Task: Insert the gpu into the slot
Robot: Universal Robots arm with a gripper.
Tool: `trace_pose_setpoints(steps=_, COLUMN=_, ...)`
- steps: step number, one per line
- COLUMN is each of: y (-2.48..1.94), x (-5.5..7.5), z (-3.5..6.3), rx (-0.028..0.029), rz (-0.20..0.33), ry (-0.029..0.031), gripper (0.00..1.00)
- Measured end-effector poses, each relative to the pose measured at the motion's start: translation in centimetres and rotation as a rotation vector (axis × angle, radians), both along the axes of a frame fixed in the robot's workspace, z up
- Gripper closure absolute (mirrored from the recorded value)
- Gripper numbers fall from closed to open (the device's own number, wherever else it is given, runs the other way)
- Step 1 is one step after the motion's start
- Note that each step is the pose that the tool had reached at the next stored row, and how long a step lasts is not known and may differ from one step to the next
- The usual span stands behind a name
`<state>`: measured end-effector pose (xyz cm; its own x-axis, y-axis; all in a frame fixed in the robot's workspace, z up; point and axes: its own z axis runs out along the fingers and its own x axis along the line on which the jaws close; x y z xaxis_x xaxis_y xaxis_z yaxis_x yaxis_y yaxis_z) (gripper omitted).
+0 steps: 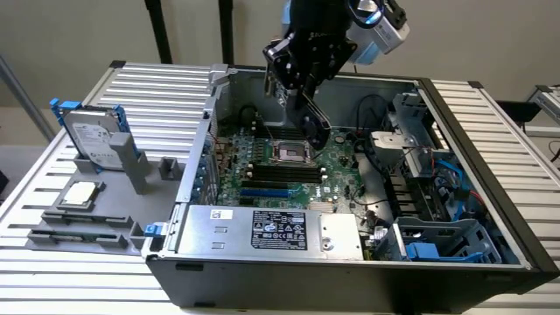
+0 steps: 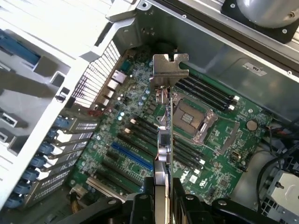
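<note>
my gripper (image 1: 300, 88) (image 2: 161, 198) is clamped on the gpu (image 1: 315, 123) (image 2: 164, 140), a thin flat black expansion card with a bright metal bracket (image 2: 169, 70) at its far end. the card runs out edge-on from between my fingers (image 2: 140, 205). it hangs over the green motherboard (image 1: 337, 174) (image 2: 224, 154) inside the open dark grey computer case (image 1: 350, 282), above the square silver cpu socket (image 1: 290, 152) (image 2: 191, 121). the long blue slot (image 1: 267, 194) (image 2: 133, 156) on the motherboard lies open, off to one side of the card. the silver labelled power-supply box (image 1: 262, 230) sits just beside the motherboard's near edge.
</note>
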<state>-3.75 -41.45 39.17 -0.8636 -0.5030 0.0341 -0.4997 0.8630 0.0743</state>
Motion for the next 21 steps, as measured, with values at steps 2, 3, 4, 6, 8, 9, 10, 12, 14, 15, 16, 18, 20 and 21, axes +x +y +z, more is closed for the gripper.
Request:
trace_pose_setpoints(steps=2, y=0.00, x=0.0, z=-0.06, rx=0.0001, rz=0.037, ry=-0.0010, gripper=0.74)
trace_pose_setpoints(steps=3, y=0.00, x=0.0, z=-0.08, rx=0.0000, rz=0.056, ry=-0.0015, gripper=0.74)
trace_pose_setpoints(steps=4, y=0.00, x=0.0, z=-0.11, rx=0.0000, rz=0.073, ry=-0.0019, gripper=0.74)
trace_pose_setpoints(steps=6, y=0.00, x=0.0, z=-0.18, rx=-0.0001, rz=0.110, ry=-0.0029, gripper=0.74)
trace_pose_setpoints(steps=8, y=0.00, x=0.0, z=-0.28, rx=0.0000, rz=0.146, ry=-0.0038, gripper=0.74)
trace_pose_setpoints(steps=9, y=0.00, x=0.0, z=-0.35, rx=-0.0001, rz=0.165, ry=-0.0039, gripper=0.74)
trace_pose_setpoints(steps=10, y=0.00, x=0.0, z=-0.43, rx=-0.0002, rz=0.183, ry=-0.0040, gripper=0.74)
trace_pose_setpoints(steps=12, y=0.00, x=0.0, z=-0.61, rx=0.0000, rz=0.218, ry=-0.0042, gripper=0.74)
trace_pose_setpoints(steps=14, y=0.00, x=0.0, z=-0.80, rx=0.0000, rz=0.256, ry=-0.0044, gripper=0.74)
trace_pose_setpoints(steps=15, y=0.00, x=0.0, z=-0.88, rx=0.0002, rz=0.273, ry=-0.0045, gripper=0.74)
trace_pose_setpoints(steps=16, y=0.00, x=0.0, z=-0.98, rx=0.0002, rz=0.292, ry=-0.0046, gripper=0.74)
trace_pose_setpoints(steps=18, y=0.00, x=0.0, z=-1.16, rx=0.0003, rz=0.328, ry=-0.0048, gripper=0.74)
trace_pose_setpoints(steps=20, y=0.00, x=0.0, z=-1.34, rx=0.0004, rz=0.364, ry=-0.0051, gripper=0.74)
trace_pose_setpoints(steps=21, y=0.00, x=0.0, z=-1.42, rx=0.0003, rz=0.382, ry=-0.0051, gripper=0.74)
